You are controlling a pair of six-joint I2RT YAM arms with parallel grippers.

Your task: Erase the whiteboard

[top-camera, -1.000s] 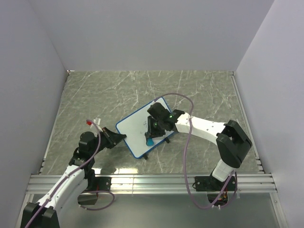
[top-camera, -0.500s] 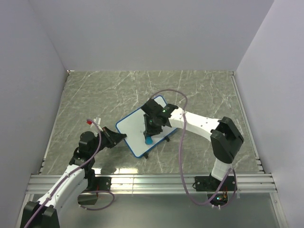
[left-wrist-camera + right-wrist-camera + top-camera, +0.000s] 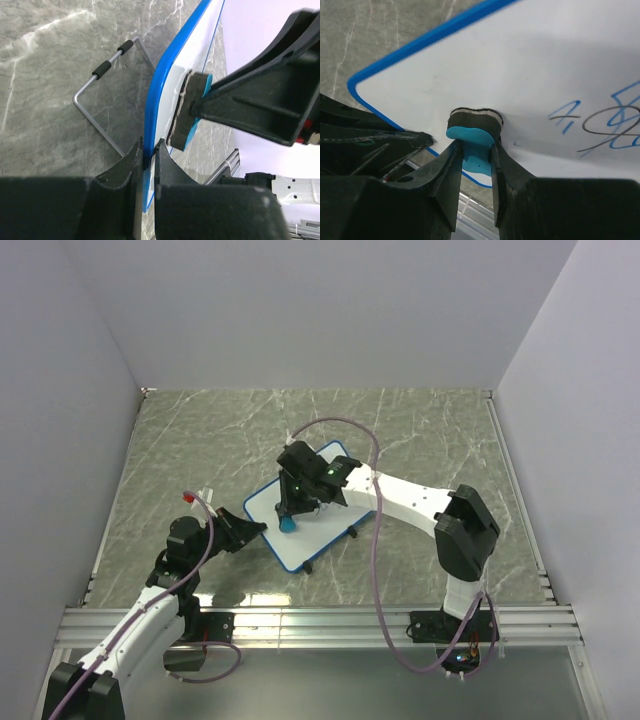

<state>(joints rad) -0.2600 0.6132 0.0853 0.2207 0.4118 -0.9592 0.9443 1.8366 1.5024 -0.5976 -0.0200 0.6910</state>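
Observation:
The whiteboard [image 3: 318, 525], white with a blue frame, stands tilted on the marble table. My left gripper [image 3: 258, 527] is shut on its left edge; the blue frame [image 3: 152, 105] sits between the fingers in the left wrist view. My right gripper [image 3: 288, 514] is shut on the small blue eraser [image 3: 288, 524] and presses its dark pad [image 3: 474, 121] flat against the board's left part. Blue and dark scribbles [image 3: 607, 125] remain on the board to the right of the eraser. The eraser also shows in the left wrist view [image 3: 186, 116].
The board's wire stand [image 3: 102, 95] with black feet rests on the table behind it. Grey walls enclose the table on three sides. An aluminium rail [image 3: 320, 625] runs along the near edge.
My right gripper has slid the eraser leftward and slightly up across the board, from its lower middle to near the left edge. The left gripper has kept its hold.

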